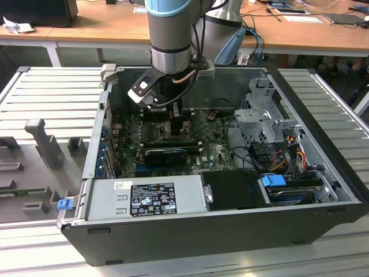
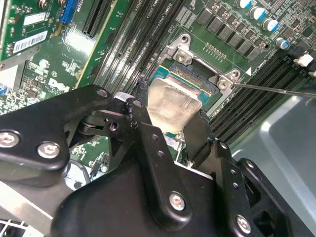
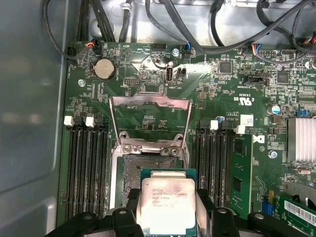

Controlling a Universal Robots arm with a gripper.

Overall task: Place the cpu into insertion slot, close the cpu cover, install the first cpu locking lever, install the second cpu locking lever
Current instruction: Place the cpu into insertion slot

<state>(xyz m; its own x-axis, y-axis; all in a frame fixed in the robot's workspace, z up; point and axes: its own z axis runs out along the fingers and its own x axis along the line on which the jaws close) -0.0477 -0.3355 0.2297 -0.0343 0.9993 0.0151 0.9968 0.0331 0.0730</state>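
Observation:
My gripper (image 3: 166,213) is shut on the cpu (image 3: 165,203), a pale silver square chip pinched by two opposite edges between the black fingers (image 3: 132,207). The chip hangs just over the near part of the insertion slot (image 3: 129,175), whose greyish centre shows beside and beyond it. The cpu cover (image 3: 149,101), a dull metal frame, stands flipped open on the slot's far side. The second wrist view shows the cpu (image 2: 173,101) between the fingertips of the gripper (image 2: 170,111), with a thin lever rod (image 2: 276,89) sticking out sideways. In the exterior view the gripper (image 1: 173,124) reaches down into the open computer case.
Rows of black memory slots (image 3: 86,173) flank the socket on both sides. A long black card (image 1: 166,153) lies just in front of the gripper. A grey power supply (image 1: 144,196) and drive cage (image 1: 262,121) line the case, and cables (image 3: 197,29) hang over the board's far edge.

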